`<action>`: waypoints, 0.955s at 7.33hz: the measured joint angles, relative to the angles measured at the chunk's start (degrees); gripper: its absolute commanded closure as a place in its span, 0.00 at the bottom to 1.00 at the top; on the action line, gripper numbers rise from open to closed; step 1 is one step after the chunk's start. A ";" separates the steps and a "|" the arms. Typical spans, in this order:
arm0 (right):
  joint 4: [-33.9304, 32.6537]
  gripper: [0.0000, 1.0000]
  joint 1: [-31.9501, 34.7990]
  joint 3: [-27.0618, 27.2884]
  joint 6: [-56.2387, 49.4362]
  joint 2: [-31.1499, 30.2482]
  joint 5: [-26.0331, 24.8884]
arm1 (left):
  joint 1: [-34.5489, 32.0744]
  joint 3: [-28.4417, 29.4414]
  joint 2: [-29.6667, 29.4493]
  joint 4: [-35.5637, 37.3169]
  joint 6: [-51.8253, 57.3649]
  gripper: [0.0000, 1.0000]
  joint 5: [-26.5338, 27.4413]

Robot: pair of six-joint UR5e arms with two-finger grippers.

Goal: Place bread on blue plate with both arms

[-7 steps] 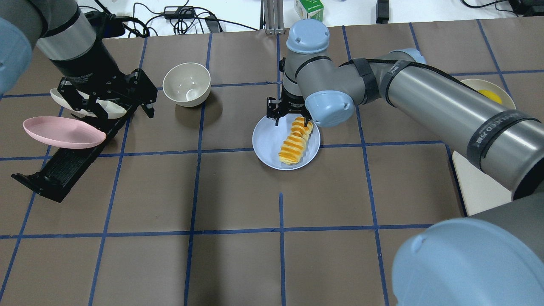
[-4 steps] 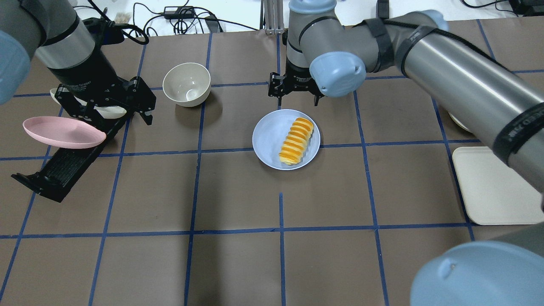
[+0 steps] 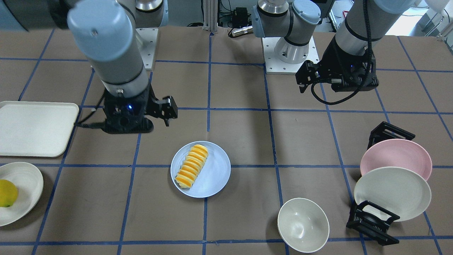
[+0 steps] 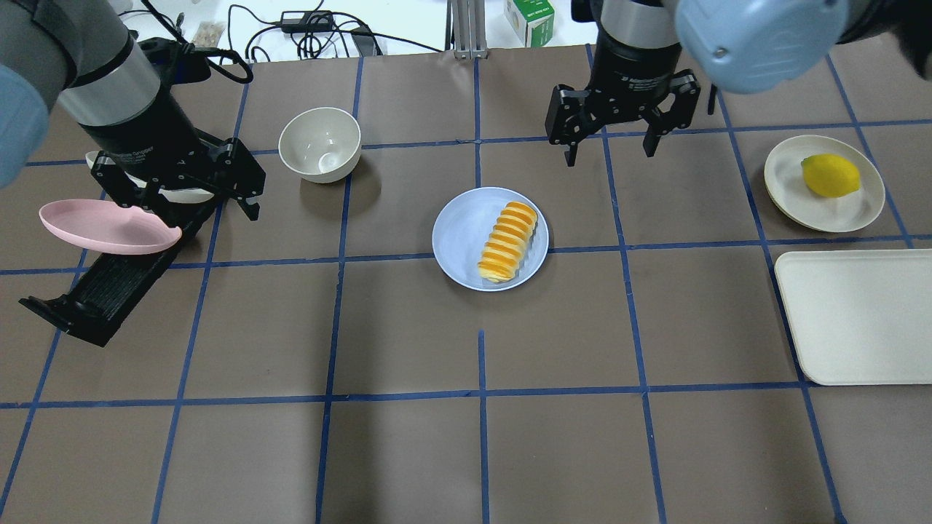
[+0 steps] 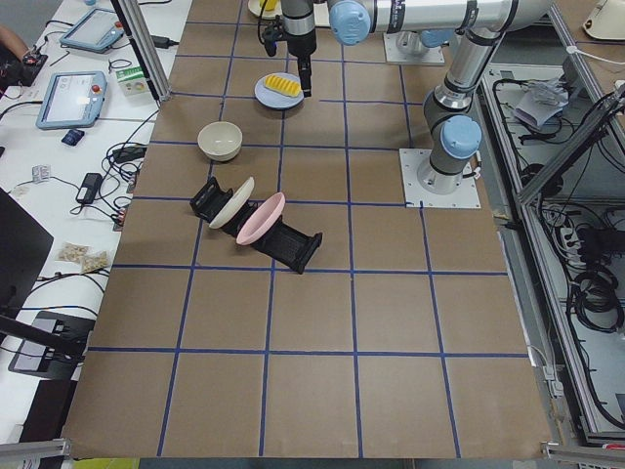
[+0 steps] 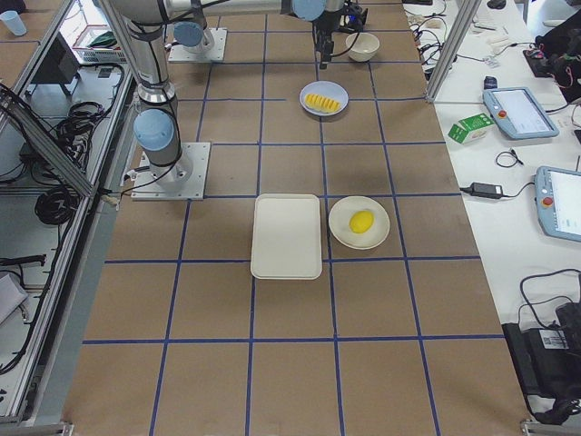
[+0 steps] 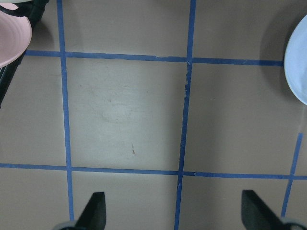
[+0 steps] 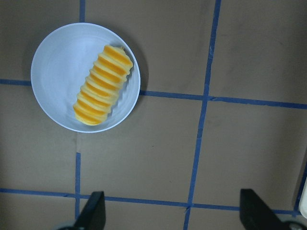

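The bread (image 4: 507,242), a ridged orange and pale-yellow loaf, lies on the right half of the blue plate (image 4: 459,240) near the table's middle. Both also show in the front view, bread (image 3: 192,166) and plate (image 3: 216,170), and in the right wrist view, bread (image 8: 102,85) and plate (image 8: 57,67). My right gripper (image 4: 609,154) hangs open and empty above the table, beyond and to the right of the plate. My left gripper (image 4: 196,207) is open and empty over bare table between the dish rack and the blue plate. The left wrist view shows the blue plate's edge (image 7: 298,67) but no bread.
A cream bowl (image 4: 320,143) stands left of the plate. A black rack (image 4: 102,291) holds a pink plate (image 4: 109,227) and an off-white plate (image 3: 391,193). At the right, a lemon (image 4: 830,175) sits on an off-white plate (image 4: 790,178), beside a cream tray (image 4: 855,316).
My right gripper has risen off the bread and moved back and to the right, leaving the bread lying on the blue plate. My left gripper has shifted only slightly.
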 measured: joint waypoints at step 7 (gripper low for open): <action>-1.02 0.00 -3.57 3.92 -3.22 -3.29 -0.08 | -0.05 -0.36 0.03 0.09 0.01 0.00 -0.05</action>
